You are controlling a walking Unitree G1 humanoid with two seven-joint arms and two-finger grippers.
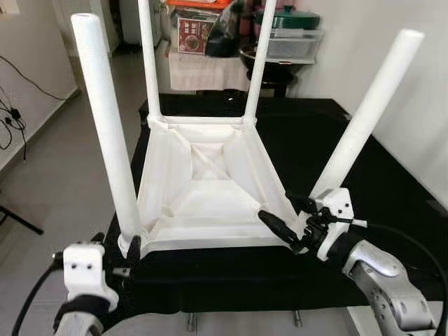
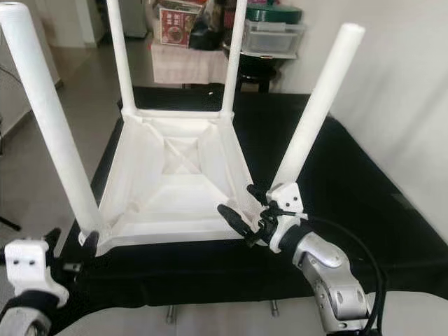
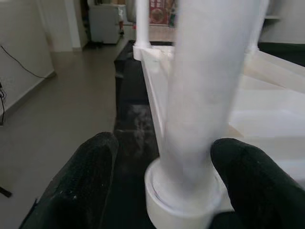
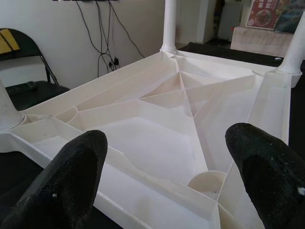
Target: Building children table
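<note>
1. The white table (image 1: 203, 189) lies upside down on a black cloth (image 1: 378, 189), centre frame.
2. Left gripper (image 3: 162, 186), lower left, fingers spread around a leg (image 1: 105, 126) (not clamped).
3. Right gripper (image 1: 287, 217), lower right, open and empty.

Pale tiled floor (image 1: 49, 175) and plain white walls (image 1: 413, 105) surround a black-covered work surface (image 1: 392, 203), with a cloth-draped side table (image 1: 203, 70) bearing boxes and a lidded plastic container (image 1: 294, 42) behind, cables (image 4: 107, 28) hanging down one wall, and a dark folding chair (image 4: 24, 71) beside it.
</note>
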